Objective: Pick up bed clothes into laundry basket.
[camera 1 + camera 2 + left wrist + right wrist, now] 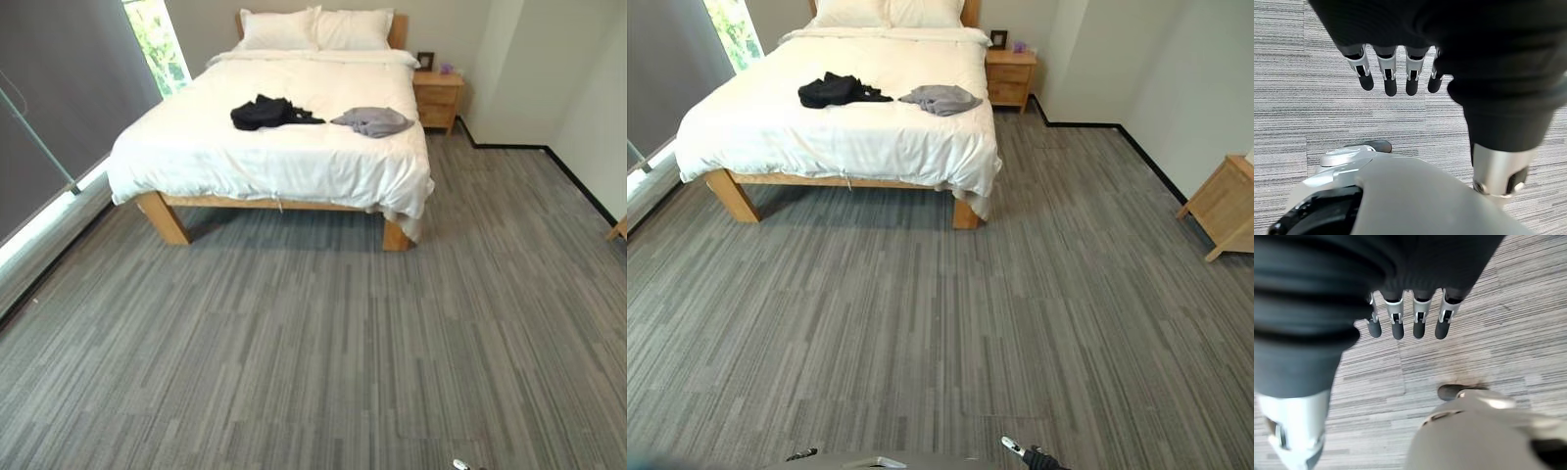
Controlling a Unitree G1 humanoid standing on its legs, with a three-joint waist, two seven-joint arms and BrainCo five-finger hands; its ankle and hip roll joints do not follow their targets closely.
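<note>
A wooden-framed bed with a white duvet stood at the far side of the room, well apart from the robot across a stretch of grey striped carpet. Two garments lay on the duvet, just beside each other near its middle: a black garment, bunched up, toward the window side, and a grey garment, loosely crumpled, toward the nightstand side. Two white pillows sat against the headboard.

A wooden nightstand stood beside the head of the bed; a small dark picture frame and a little purple object, too small to identify, rested on top. No writing or label could be read on anything. A window opened to greenery on the left wall. Another piece of wooden furniture stood against the right wall.

The left hand hung over the carpet with fingers straight and relaxed, holding nothing. The right hand hung likewise over the carpet, fingers extended, released and empty.
</note>
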